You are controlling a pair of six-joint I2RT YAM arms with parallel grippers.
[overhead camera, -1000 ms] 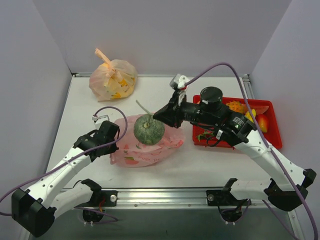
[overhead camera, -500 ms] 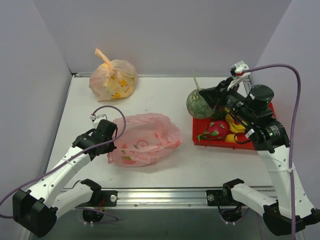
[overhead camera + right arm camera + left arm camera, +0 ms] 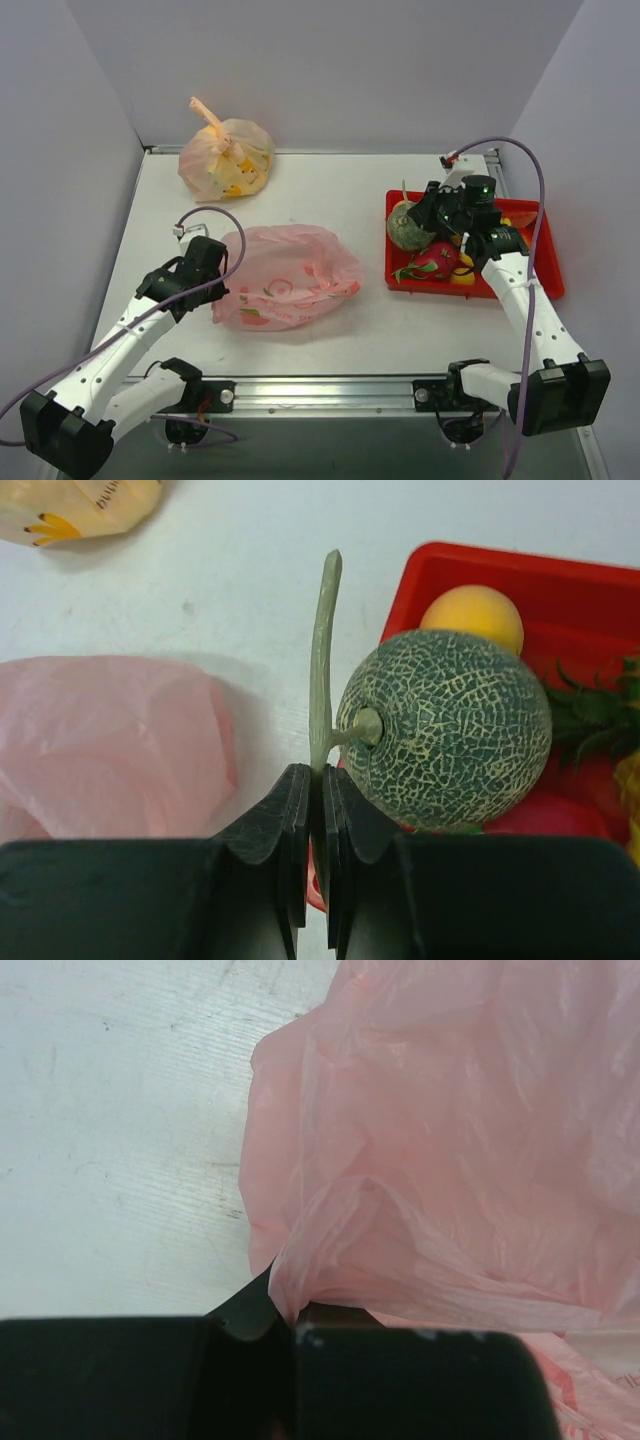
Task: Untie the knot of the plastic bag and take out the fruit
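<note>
Right jaws pinch the melon [image 3: 445,730] by its stem [image 3: 322,660] over the tray [image 3: 535,278]; left jaws clamp the bag [image 3: 450,1160]. Placing, seemingly: next, lower and release.

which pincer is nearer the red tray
right. the right pincer sits at the left edge of the red tray, holding the melon by its stem. the left pincer is far off to the tray's left, pinching the pink bag.
</note>
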